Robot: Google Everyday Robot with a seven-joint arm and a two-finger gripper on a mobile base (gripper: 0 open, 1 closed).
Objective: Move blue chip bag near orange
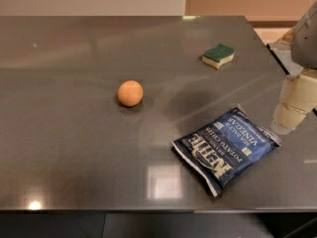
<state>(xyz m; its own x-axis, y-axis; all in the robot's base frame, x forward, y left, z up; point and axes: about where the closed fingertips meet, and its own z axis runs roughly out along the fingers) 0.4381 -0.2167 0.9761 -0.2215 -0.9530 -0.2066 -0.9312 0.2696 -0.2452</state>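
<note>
Crinkly navy blue chip bag (225,148) flat; pincer (285,125) beside its corner.

A green-and-yellow sponge (218,55) lies on the dark glossy table (74,133), far right.

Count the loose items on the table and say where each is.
3: the orange left of centre, the green-and-yellow sponge far right, the blue chip bag near right, by the gripper at the right edge. None seems hidden.
</note>
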